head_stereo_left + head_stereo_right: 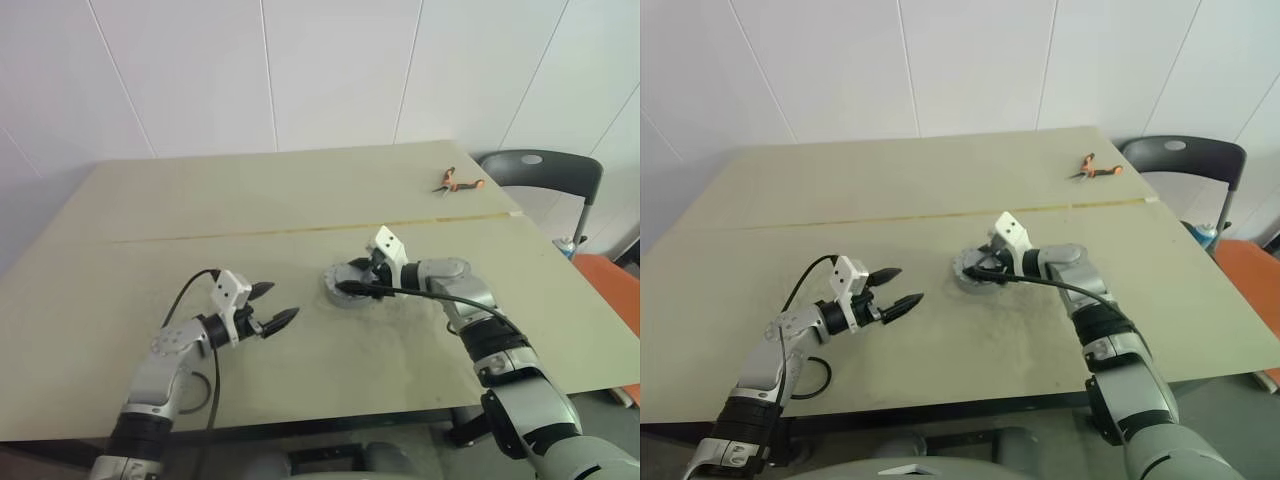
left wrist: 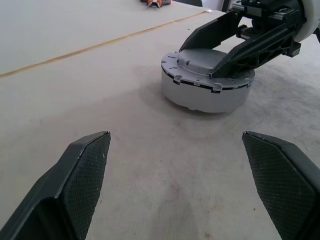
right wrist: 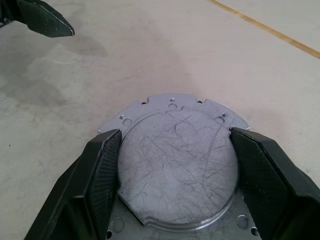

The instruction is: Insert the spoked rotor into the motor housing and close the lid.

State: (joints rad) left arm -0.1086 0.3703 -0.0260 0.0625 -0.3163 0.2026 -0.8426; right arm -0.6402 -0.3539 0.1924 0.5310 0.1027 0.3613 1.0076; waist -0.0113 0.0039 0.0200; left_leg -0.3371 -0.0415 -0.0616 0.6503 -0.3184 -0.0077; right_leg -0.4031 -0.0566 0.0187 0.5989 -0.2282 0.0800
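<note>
While both arms sit low over the near half of the table, readout runs near to far:

Table near edge: beige-grey top [image 1: 400, 370], matte and lightly scuffed, dark front lip along the lower frame.

Left gripper [image 1: 272, 306]: lower left of centre in the head view, fingers spread wide with nothing between them, tips aimed toward frame centre, hovering just over the table.

Lid [image 3: 177, 165]: round grey metal disc, scratched flat face up, small holes and notches round the rim. Lies level on top of the motor housing, so its axis is vertical; being round, it has no long axis and no clear heading.

Motor housing [image 2: 207, 92]: pale grey cylinder standing upright on the table, just right of frame centre in the head view, well apart from the left gripper. Windings hidden under the lid.

Right gripper [image 3: 175, 150]: reaches in from the right, tilted down, fingers [image 3: 102, 170] straddling the lid's raised centre disc, pads at or touching its edge on both sides. Firm clamp or not: cannot tell.

Table seam: thin yellowish line [image 1: 250, 233] running left to right across mid-frame.

Orange-handled tool [image 1: 455, 182]: far right of the table, upper right, type unclear.

Chair: dark seat [image 1: 545, 168] past the table's far right corner.

Wall: white panels [image 1: 300, 70] with thin vertical joints across the top of the frame.
</note>
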